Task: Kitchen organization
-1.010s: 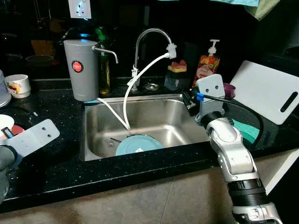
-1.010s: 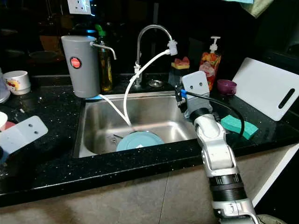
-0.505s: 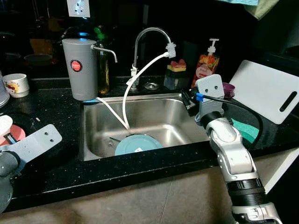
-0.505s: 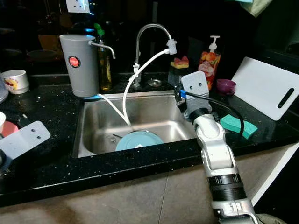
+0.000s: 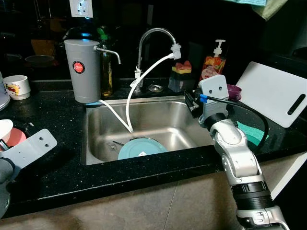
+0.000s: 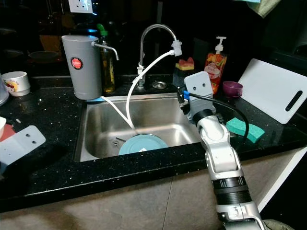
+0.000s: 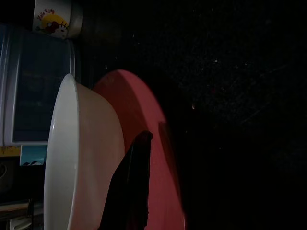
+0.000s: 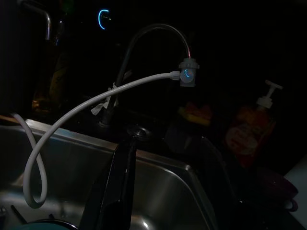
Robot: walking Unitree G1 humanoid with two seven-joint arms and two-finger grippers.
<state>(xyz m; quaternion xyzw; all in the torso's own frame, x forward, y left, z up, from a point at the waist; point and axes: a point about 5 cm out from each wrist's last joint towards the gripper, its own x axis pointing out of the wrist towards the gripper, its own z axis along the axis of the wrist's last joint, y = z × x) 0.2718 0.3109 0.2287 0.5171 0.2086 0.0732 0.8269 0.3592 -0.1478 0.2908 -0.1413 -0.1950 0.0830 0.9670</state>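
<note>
Teal plate [image 5: 142, 148]: lies flat in the bottom of the sink, at its front, beside the end of the white hose.
Sink [image 5: 158, 103]: steel basin set in the black counter; the landmark for the rest.
White hose [image 5: 144, 76]: loops from the faucet spout down into the sink.
Right gripper [image 5: 191, 101]: hovers over the sink's right rim, pointing toward the faucet; in its wrist view two dark fingers show, parted. It carries nothing that can be seen.
Left gripper [image 7: 132, 184]: well left of the sink at the counter's edge, one black finger against the white bowl [image 7: 72, 158] that sits on a pink plate [image 7: 160, 167] — whether it is pinching the bowl's rim cannot be told.
Other things: grey water filter [image 5: 82, 70] at the sink's back-left corner; mug [image 5: 17, 87] far left; soap bottle [image 5: 211, 64] and purple cup [image 6: 232, 89] behind the sink's right side; green sponge [image 6: 244, 129] and white cutting board [image 5: 273, 93] to its right.
Progress: early, by my reading — the plate is in the sink, dishes are on the counter, nothing visibly put away.
Hard to see: both wrist views are very dark; the bowl and pink plate are cut off at the head views' left edge.
</note>
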